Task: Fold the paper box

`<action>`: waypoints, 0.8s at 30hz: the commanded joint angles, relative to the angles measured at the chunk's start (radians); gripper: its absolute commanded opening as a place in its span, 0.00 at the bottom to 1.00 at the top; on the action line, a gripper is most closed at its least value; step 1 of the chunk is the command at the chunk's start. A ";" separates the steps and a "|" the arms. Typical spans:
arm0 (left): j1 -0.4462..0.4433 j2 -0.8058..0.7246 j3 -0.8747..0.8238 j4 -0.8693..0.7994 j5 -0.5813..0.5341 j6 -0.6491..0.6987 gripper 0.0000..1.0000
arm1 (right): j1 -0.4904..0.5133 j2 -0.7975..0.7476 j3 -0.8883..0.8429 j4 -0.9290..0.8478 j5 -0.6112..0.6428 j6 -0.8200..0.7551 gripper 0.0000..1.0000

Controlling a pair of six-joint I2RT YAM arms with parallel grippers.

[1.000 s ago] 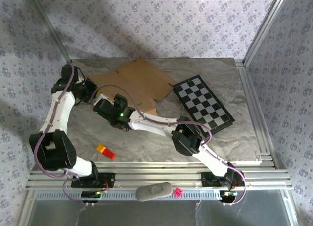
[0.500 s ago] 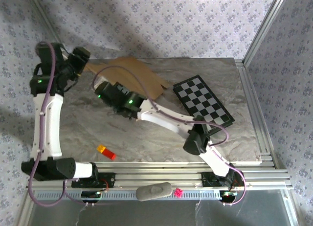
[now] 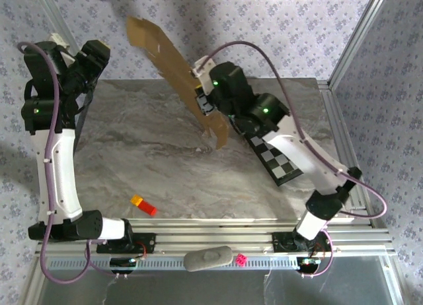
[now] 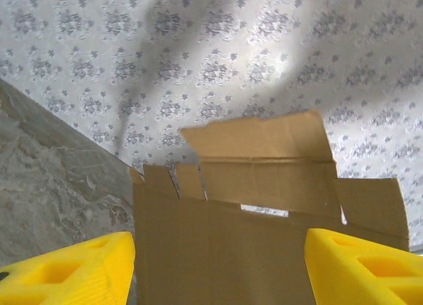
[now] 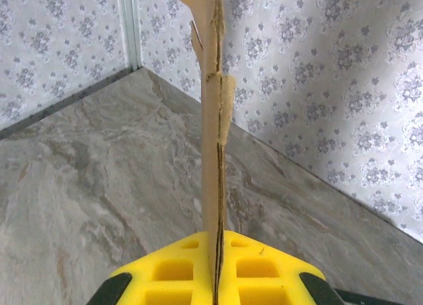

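- One-handed hold for now: right gripper (image 5: 215,252) pinching one edge of the paper box (image 3: 177,70), with the flat, unfolded sheet raised on edge above the table (image 3: 165,166).
- Keep that pinch firm, since thin cardboard probably sways and slips.
- Bring the left gripper (image 4: 218,272), fingers spread wide and facing the sheet's broad face, squarely toward a side panel.
- Close beside a crease, not on the small tabs at the top.
- Lower onto bare table, away from the checkered board (image 3: 281,163), before bending any flap.
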 commanded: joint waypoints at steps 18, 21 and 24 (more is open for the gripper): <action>-0.246 -0.062 -0.236 0.560 0.096 0.796 0.74 | -0.243 -0.320 -0.168 -0.061 -0.407 -0.016 0.00; -0.248 -0.028 -0.208 0.579 0.149 0.885 0.76 | -0.254 -0.323 -0.151 -0.080 -0.427 -0.022 0.00; -0.247 0.005 -0.186 0.585 0.151 0.938 0.80 | -0.261 -0.324 -0.137 -0.100 -0.438 -0.037 0.00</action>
